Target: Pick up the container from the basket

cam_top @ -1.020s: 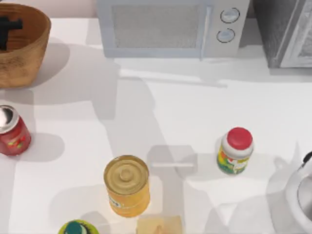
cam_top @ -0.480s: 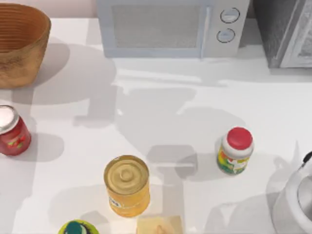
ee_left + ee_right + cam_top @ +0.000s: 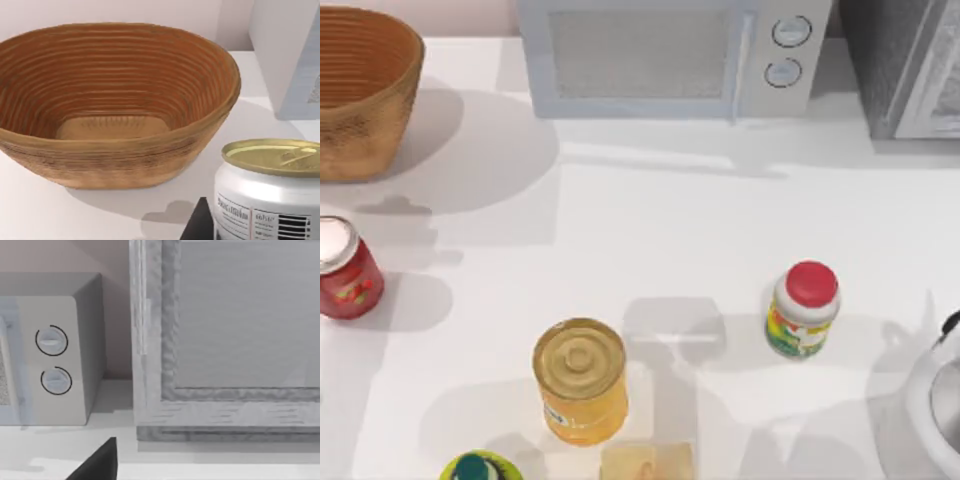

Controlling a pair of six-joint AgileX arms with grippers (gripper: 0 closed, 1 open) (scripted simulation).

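Container [image 3: 270, 187] beside a dark fingertip [image 3: 199, 224] of the left hand, grip state unclear, basket [image 3: 120, 145] behind.

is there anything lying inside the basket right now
No, in the left wrist view the basket shows just its bare ribbed inside and flat bottom.

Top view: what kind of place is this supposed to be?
Likely a kitchen counter, rendered in simulation. A microwave stands at the back of the white counter, with food cans such as the yellow can, a red-lidded jar and a wicker basket.
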